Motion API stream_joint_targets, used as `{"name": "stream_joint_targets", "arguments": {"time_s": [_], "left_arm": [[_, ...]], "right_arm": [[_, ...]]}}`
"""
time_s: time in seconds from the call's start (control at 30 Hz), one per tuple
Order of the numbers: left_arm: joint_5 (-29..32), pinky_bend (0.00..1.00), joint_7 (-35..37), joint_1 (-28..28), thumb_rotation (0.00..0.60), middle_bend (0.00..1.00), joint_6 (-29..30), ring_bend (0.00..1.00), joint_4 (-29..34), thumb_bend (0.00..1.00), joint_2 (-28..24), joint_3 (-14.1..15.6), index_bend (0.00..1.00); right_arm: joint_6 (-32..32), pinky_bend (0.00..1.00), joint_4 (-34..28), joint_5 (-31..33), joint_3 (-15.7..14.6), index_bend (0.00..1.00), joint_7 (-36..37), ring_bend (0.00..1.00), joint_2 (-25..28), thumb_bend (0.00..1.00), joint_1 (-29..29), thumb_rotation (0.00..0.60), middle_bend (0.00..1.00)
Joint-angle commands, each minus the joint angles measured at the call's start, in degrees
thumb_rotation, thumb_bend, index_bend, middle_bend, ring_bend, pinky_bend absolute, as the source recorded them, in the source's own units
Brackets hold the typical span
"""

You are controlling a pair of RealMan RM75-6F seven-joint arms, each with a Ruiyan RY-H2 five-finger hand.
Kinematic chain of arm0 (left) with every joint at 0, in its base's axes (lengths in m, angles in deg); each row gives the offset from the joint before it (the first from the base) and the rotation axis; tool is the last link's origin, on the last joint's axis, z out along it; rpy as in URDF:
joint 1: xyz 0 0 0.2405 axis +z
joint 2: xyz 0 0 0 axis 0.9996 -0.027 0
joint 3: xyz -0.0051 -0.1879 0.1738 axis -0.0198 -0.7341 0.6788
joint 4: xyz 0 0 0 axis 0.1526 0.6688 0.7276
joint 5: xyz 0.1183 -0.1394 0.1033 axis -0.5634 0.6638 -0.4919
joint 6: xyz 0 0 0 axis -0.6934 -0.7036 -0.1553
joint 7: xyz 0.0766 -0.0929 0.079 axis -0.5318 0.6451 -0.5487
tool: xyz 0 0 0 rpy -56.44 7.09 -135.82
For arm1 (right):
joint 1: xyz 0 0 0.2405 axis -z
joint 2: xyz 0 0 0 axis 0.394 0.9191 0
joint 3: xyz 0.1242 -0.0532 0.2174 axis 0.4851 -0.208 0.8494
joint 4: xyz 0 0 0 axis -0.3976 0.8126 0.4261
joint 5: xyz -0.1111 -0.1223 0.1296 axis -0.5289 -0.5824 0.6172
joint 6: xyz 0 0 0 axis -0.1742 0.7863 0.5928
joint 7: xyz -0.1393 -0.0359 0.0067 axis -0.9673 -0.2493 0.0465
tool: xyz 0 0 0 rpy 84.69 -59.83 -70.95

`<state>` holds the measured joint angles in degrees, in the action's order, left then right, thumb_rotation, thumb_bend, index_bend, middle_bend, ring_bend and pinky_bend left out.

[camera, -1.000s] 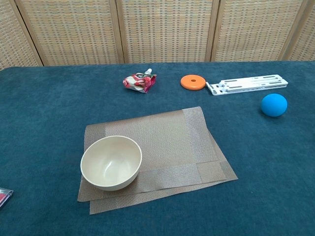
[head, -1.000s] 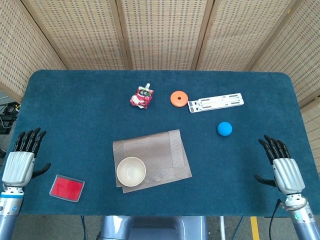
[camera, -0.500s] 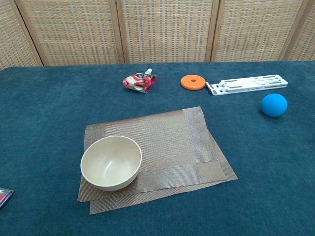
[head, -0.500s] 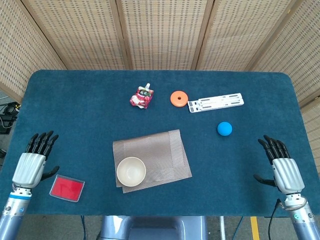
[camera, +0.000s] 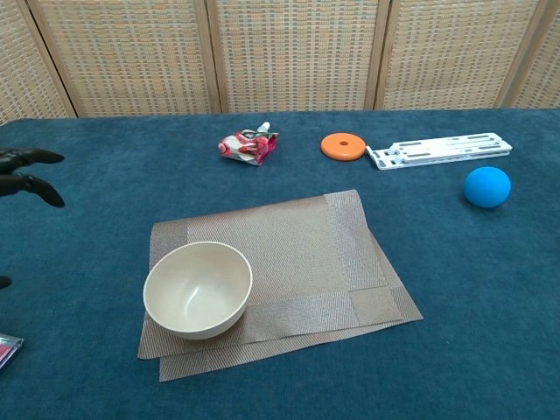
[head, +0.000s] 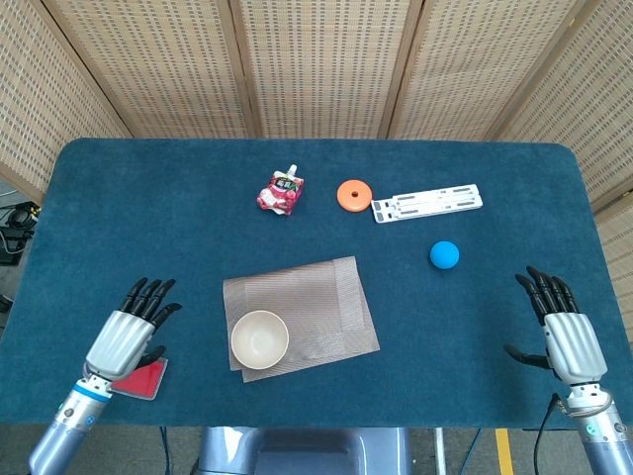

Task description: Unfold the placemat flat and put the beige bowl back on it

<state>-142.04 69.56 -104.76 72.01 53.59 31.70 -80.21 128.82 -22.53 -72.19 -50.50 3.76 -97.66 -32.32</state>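
Observation:
The brown woven placemat (head: 316,297) (camera: 297,245) lies folded in two near the table's front centre. The beige bowl (head: 259,339) (camera: 198,289) stands upright on the mat's near left corner. My left hand (head: 129,332) hovers left of the bowl, empty, fingers spread and pointing toward the mat; only its dark fingertips (camera: 26,171) show at the left edge of the chest view. At the table's front right edge my right hand (head: 562,327) is open and empty, far from the mat.
A red card (head: 138,378) lies partly under my left hand. At the back are a crumpled red-and-white packet (head: 281,192), an orange disc (head: 353,194) and a white slotted bar (head: 427,203). A blue ball (head: 444,254) sits right of the mat.
My left hand has moved right from the table's left edge toward the bowl, now over the red card. The right hand, mat and bowl have stayed put.

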Motion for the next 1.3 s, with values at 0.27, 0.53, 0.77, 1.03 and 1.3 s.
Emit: {"name": "stream_joint_targets", "arguments": {"time_s": [0.27,0.53,0.77,1.03,1.3], "left_arm": [[0.6,0.00,-6.8,-4.3,0.600,0.00,-6.9,0.00,0.4,0.23,6.3,-0.9,0.36],[2.1,0.00,-10.1,-7.1,0.600,0.00,-10.9,0.00,-0.8,0.23,10.9,-1.8,0.39],[3.7,0.00,-12.3,-8.6,0.600,0.00,-13.2,0.00,-2.3,0.24,14.0,-2.1,0.46],[5.0,0.00,-12.5,-9.6,0.600,0.00,-14.1,0.00,-4.6,0.34,16.4,-2.2,0.54],[5.2,0.00,-12.1,-10.2,0.600,0.00,-13.7,0.00,-7.0,0.45,17.1,-2.0,0.60]], "right_arm": [[-0.2,0.00,0.1,0.4,0.3,0.08,1.5,0.00,0.5,0.07,0.0,0.600,0.00],[-0.4,0.00,0.1,0.5,0.4,0.08,2.6,0.00,0.9,0.07,-0.1,0.600,0.00],[-0.3,0.00,0.0,0.5,0.5,0.08,3.7,0.00,1.3,0.07,0.0,0.600,0.00],[-0.1,0.00,0.0,0.4,0.5,0.08,4.5,0.00,1.6,0.07,0.0,0.600,0.00],[-0.2,0.00,-0.1,0.5,0.6,0.08,4.8,0.00,1.6,0.07,0.0,0.600,0.00]]}}
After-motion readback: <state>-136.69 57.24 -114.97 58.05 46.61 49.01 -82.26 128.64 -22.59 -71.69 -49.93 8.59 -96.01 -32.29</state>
